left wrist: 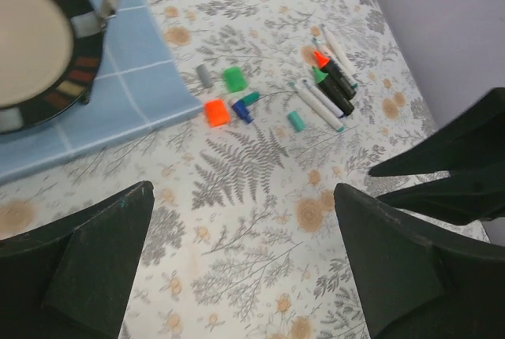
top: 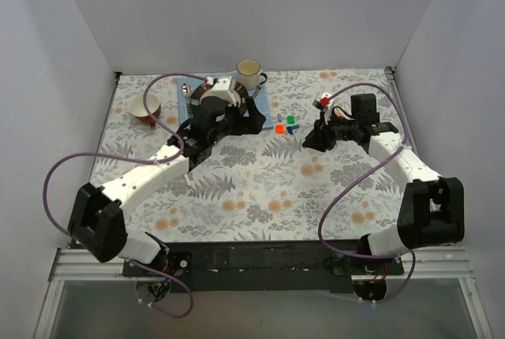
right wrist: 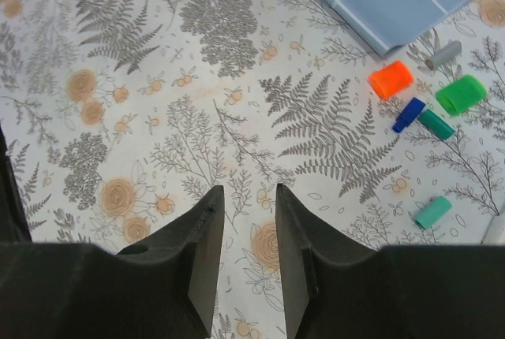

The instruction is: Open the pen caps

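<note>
So the pen caps are lying loose in a little cluster just above the centre of the left wrist view. The pens are bunched side by side to the upper right of them, touching each other.

The left gripper is hovering with its jaws spread wide, holding nothing. The right gripper is sitting with its fingers barely parted, also gripping nothing.

My worry is that those pens are packed so tight that a finger coming down is probably shoving the neighbours instead of isolating one. The caps are looking round too, so I'm guessing any nudge is sending them rolling. And the right one is needing to widen first, or it's just poking a barrel away.
</note>
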